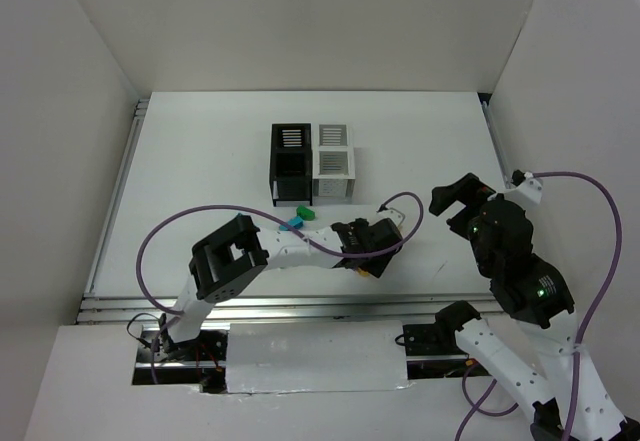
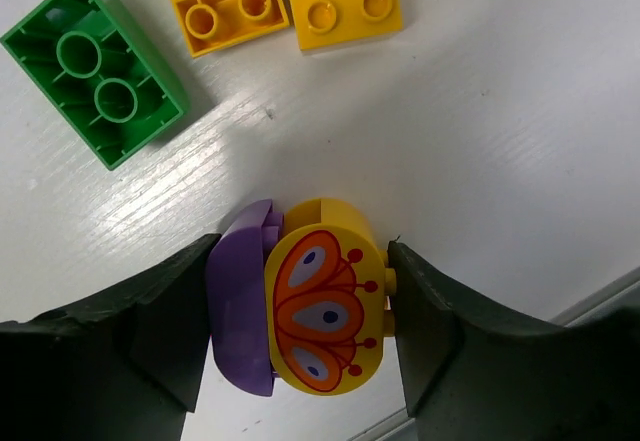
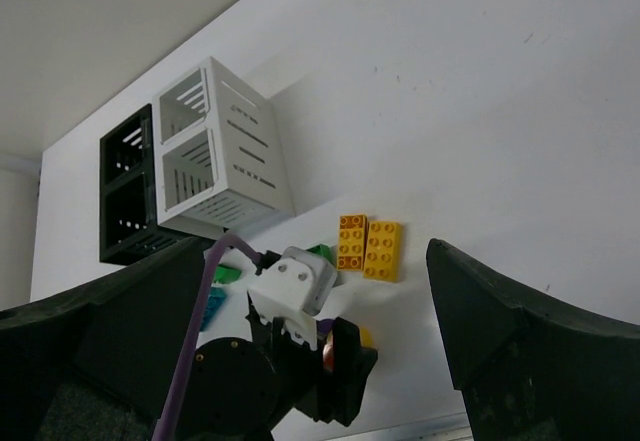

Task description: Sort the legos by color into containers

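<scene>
Left tool (image 2: 302,261) is closed across two parts at once: a purple piece (image 2: 240,311) against its left finger and a yellow butterfly-print piece (image 2: 325,311) against the right, pressed face to face. Can't tell if they're clipped together or just squeezed side by side. Either way the squeeze runs through both, so neither slips, but a mixed-colour load probably needs splitting before any drop. Can't tell from the wrist view whether the pair is off the surface (image 1: 200,161) yet. A green brick (image 2: 95,66) lies studs-down just beyond the tool, and two yellow bricks (image 2: 225,6) sit side by side, touching, studs up. A teal brick (image 1: 293,224) sits just in front of the containers (image 1: 312,161), which stand clustered mid-surface, black pair left, white pair right, apart from the tool. The left arm reaches over to the centre because that's where the loose bricks lie. Right tool (image 3: 315,251) is wide open, holds nothing and hangs off to the right, likely parked to keep the shared zone free.
</scene>
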`<action>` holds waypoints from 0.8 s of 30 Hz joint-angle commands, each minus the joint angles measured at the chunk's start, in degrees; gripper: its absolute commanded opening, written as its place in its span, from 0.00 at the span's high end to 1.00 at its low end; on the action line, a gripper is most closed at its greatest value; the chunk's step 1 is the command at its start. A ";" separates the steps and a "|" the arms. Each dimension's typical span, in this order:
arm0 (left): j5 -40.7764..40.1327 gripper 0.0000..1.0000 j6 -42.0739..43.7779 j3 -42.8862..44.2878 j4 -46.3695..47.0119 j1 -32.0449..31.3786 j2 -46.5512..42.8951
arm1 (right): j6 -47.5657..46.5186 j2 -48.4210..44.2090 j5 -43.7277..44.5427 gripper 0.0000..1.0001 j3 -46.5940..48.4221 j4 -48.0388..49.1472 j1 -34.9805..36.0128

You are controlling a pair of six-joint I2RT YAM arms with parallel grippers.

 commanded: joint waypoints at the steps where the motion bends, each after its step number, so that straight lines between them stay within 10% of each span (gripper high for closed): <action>1: 1.36 0.51 0.22 -1.38 2.53 0.03 0.01 | -0.59 -0.10 -0.10 0.01 -0.35 2.36 0.36; 6: 1.54 0.99 1.79 -8.49 7.00 0.03 -10.24 | 1.60 -0.98 1.65 0.00 -1.14 2.71 0.36; 11: 4.96 1.00 10.48 -25.79 24.47 0.03 -26.68 | 1.70 -1.52 -1.67 0.00 -0.88 4.73 0.27; 17: 16.64 1.00 19.55 -38.99 39.67 0.12 -42.60 | -6.04 9.35 -25.21 0.07 1.93 6.68 0.36; 24: 16.66 1.00 25.96 -40.32 38.66 -0.05 -48.68 | -8.94 17.29 -52.74 0.19 -0.44 11.67 1.85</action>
